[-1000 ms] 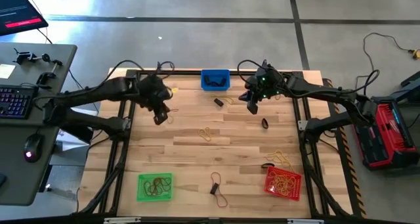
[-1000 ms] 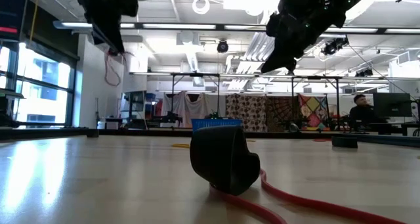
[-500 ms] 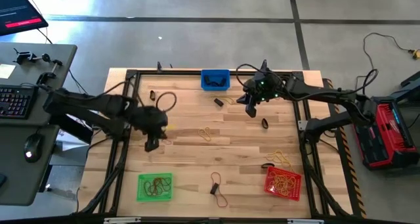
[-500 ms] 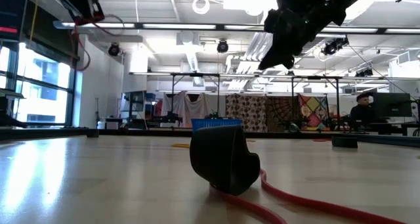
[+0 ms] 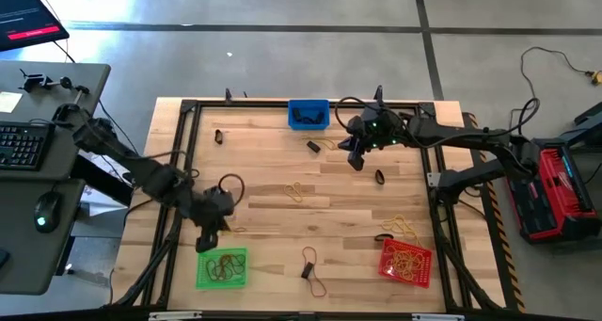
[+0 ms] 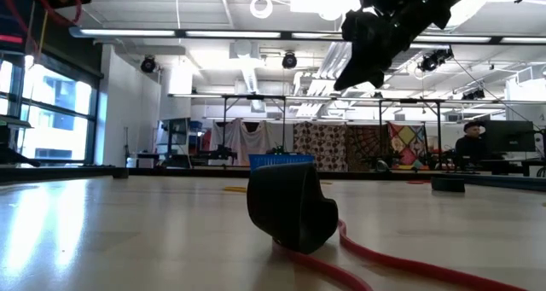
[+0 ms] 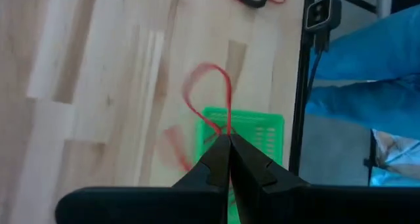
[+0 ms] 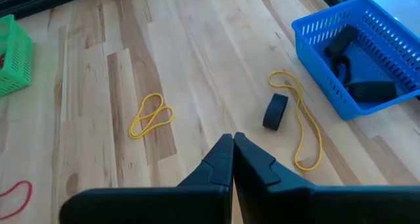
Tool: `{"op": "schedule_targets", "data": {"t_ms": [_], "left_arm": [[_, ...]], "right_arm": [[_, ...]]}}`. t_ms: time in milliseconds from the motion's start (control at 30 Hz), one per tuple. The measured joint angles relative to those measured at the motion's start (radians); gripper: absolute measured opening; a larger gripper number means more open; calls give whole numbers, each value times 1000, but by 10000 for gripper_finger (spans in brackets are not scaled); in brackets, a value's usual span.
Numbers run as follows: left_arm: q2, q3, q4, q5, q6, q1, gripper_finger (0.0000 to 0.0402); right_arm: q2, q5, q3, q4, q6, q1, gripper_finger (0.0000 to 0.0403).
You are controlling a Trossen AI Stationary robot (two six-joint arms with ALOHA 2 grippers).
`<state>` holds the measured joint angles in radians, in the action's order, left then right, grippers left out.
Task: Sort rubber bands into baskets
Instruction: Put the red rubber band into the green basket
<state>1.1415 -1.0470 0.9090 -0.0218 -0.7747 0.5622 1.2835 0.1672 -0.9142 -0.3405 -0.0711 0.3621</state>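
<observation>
My left gripper [image 5: 209,231] hangs just above the green basket [image 5: 223,267], which holds reddish-brown bands. In the left wrist view its gripper [image 7: 227,140] is shut on a reddish rubber band [image 7: 211,100] looping out over the green basket [image 7: 259,130]. My right gripper [image 5: 356,157] is shut and holds nothing, hovering near the blue basket [image 5: 308,114]. Below the right gripper [image 8: 232,141] lie a black band [image 8: 275,111] and a long yellow band [image 8: 303,133]. The red basket [image 5: 405,261] holds yellow bands.
Loose bands lie on the wood: yellow [image 5: 296,191], black [image 5: 380,178], black at the back left [image 5: 217,136], yellow beside the red basket [image 5: 400,227], and a black and reddish pair [image 5: 308,266] at the front. A desk with keyboard [image 5: 19,147] stands left.
My left arm has swung from the back of the table toward the front, carrying the reddish band to the green basket. The right gripper has barely shifted.
</observation>
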Motion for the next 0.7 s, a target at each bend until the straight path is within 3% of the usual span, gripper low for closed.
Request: {"op": "schedule_targets", "data": {"t_ms": [233,433,700], "left_arm": [[108,1,-168,6,-115,121,0],[191,10,-179,-32,-239,201,0],[203,158,-342,-41,-442,284,0]], "right_arm": [[0,-1,0,3,-16,-5,0],[0,-1,0,5,-17,-5,0],[0,0,0,6,-27,-5,0]]}}
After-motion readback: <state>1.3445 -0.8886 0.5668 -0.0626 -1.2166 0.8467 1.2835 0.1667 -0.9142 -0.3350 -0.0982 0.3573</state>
